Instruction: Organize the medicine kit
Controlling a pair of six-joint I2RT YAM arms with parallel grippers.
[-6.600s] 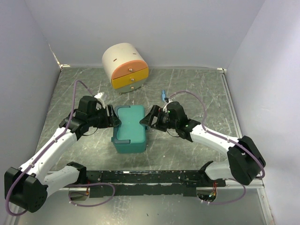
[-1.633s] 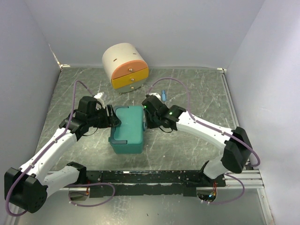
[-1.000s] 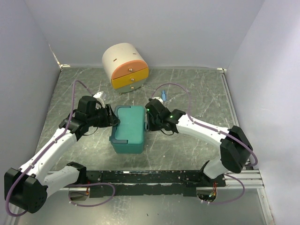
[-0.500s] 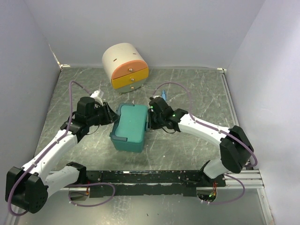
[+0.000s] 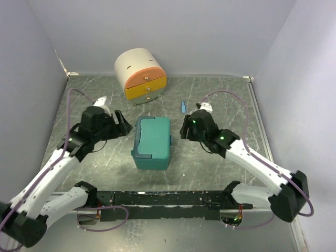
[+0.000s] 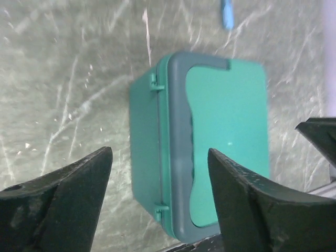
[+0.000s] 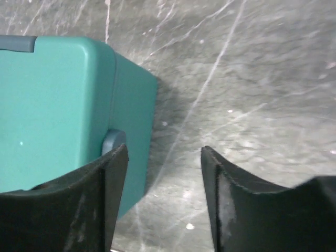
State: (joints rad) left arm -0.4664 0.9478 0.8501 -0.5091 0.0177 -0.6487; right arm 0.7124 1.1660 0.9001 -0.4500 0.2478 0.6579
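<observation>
Looking at the medicine kit (image 5: 152, 142) — sat shut on the table (image 5: 220, 105), long axis running near-to-far. Flanked by left gripper (image 5: 122, 123) and right gripper (image 5: 185, 127) — both gaped open, empty, roughly equally near.

Grey marbled bench (image 5: 189, 168): teal medicine kit (image 5: 153, 143) at centre, cream drawer cabinet (image 5: 139, 74) at back, small blue item (image 5: 182, 106) between.

One medicine kit (image 5: 152, 143), one cabinet (image 5: 137, 65) (three drawers (image 5: 146, 92)), one small blue item (image 5: 182, 106).
</observation>
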